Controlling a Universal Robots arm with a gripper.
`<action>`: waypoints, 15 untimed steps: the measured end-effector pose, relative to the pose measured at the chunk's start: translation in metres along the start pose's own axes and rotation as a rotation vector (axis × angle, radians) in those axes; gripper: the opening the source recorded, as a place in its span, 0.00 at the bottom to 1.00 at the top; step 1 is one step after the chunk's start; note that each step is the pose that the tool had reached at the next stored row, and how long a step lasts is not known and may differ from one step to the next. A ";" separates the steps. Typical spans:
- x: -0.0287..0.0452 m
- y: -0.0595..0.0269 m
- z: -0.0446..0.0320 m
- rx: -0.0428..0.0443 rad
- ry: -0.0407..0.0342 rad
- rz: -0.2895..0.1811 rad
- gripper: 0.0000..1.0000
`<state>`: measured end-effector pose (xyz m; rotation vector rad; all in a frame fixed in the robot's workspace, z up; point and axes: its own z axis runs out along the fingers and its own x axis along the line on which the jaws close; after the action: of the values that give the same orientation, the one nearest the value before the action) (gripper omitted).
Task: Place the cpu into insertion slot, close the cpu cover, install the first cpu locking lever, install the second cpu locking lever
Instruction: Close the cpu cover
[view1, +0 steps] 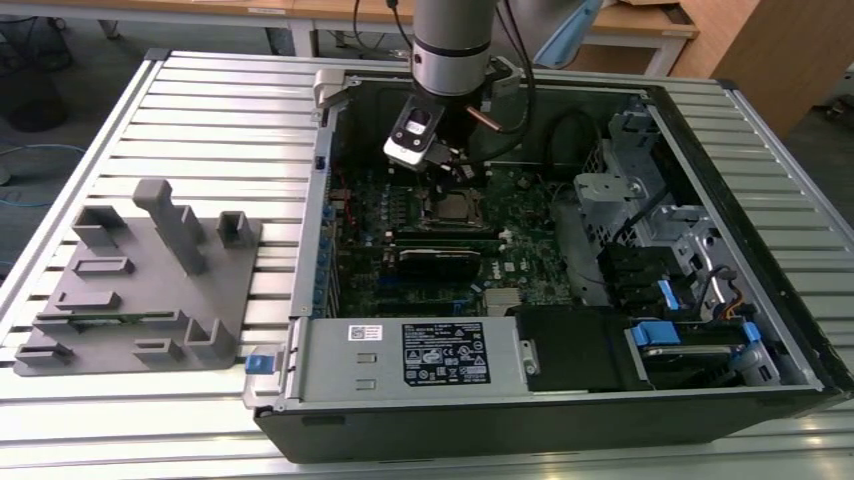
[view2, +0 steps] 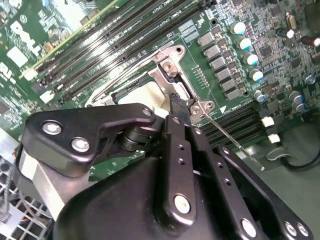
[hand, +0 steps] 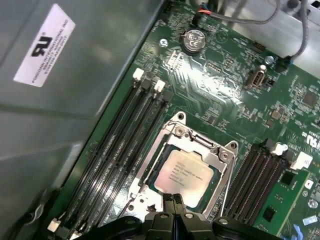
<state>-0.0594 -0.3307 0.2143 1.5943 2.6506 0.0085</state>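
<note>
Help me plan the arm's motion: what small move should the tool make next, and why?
Likely nudge the shut tool against the thin silver wire lever to swing it inward. The silver-grey square cpu is seated and the square metal frame cover lies closed over it, yet that lever seems to slant away from the cover, apparently unlatched.

Slatted table (view1: 200, 110); computer case (view1: 534, 432) (open); grey fixture (view1: 147, 285)

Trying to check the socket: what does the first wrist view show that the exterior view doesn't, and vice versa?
First wrist view: the square silver-topped cpu framed by the thin metal cpu cover, plus a round silver coin battery. Exterior view: a grey fixture tray beside the open black computer case. Both: the green motherboard and the black pincer at the dark-framed insertion slot.
</note>
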 end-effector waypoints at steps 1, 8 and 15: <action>0.0000 0.0000 0.0000 0.0000 0.0000 0.000 0.10; 0.0000 0.0000 0.0002 -0.0021 0.0015 -0.053 0.10; 0.0000 0.0000 0.0006 -0.0070 0.0053 -0.181 0.10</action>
<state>-0.0594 -0.3308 0.2138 1.3488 2.7842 0.0152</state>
